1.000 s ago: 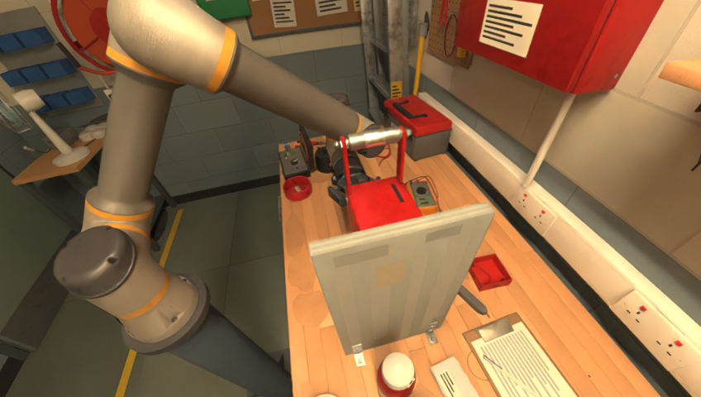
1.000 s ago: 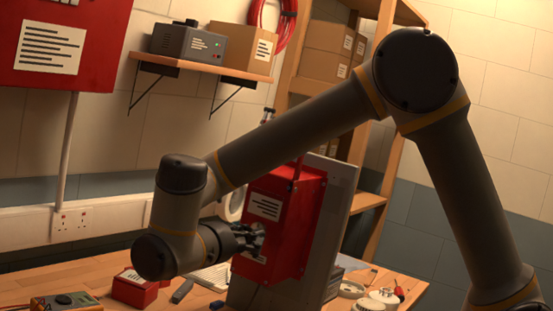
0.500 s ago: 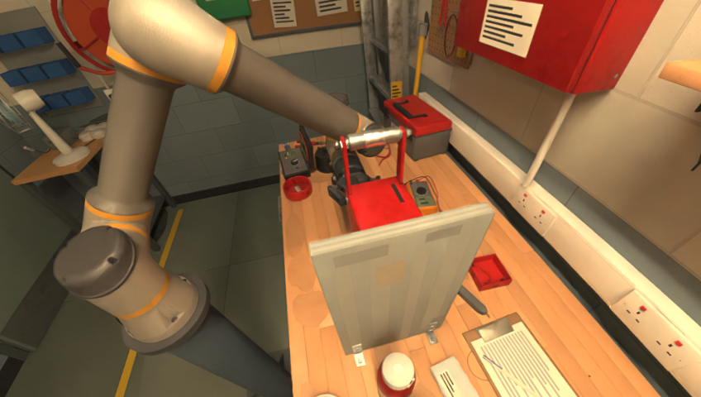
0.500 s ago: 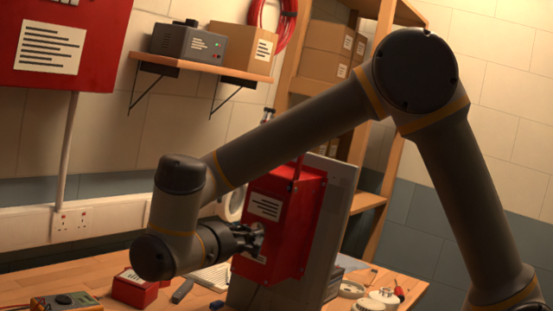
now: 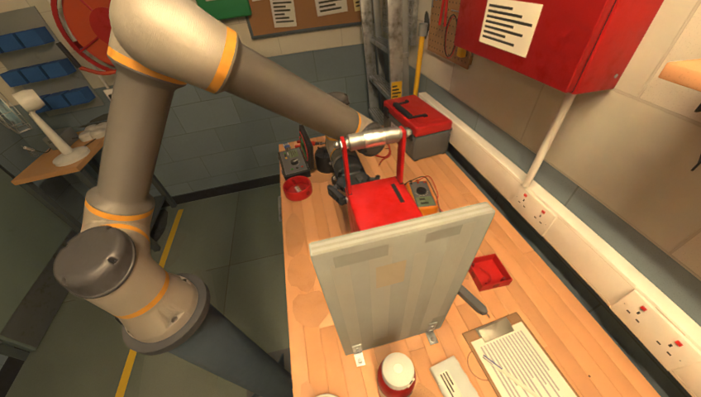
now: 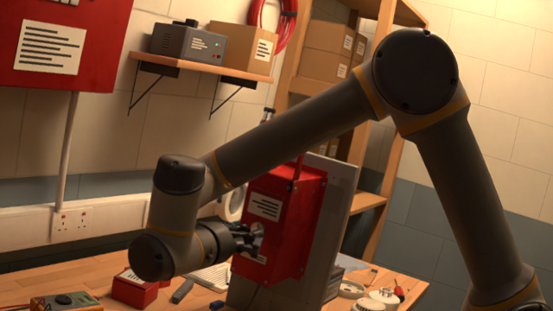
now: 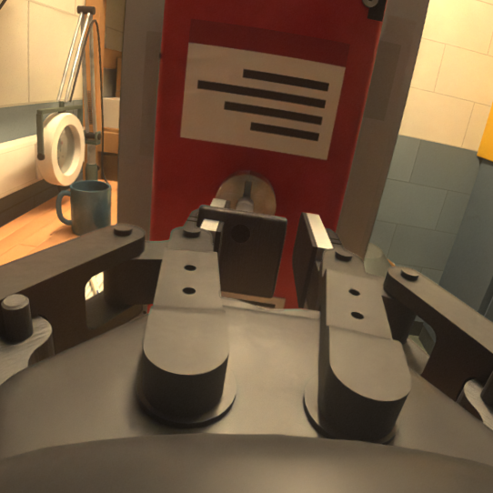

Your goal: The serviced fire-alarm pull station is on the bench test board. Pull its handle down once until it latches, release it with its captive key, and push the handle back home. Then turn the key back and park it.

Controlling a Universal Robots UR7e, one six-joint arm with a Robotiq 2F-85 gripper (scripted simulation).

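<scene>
My gripper (image 7: 257, 234) stands level in front of the red pull station (image 6: 281, 216), open around the dark flat bow of the captive key (image 7: 250, 250), which sits in the round brass lock (image 7: 246, 191) below the white label (image 7: 262, 99). The station is mounted on the upright grey test board (image 5: 398, 275) in the middle of the bench. Its handle (image 5: 376, 139), a silver bar on two red arms, stands up above the top of the housing. The key's shaft is hidden behind its bow.
A small red tray (image 5: 489, 272) lies on the bench behind the board, with a clipboard (image 5: 516, 359) nearer the bench end. A multimeter (image 5: 423, 196), a red bowl (image 5: 297, 188) and a red toolbox (image 5: 418, 123) surround the station. A blue mug (image 7: 85, 207) stands to the left.
</scene>
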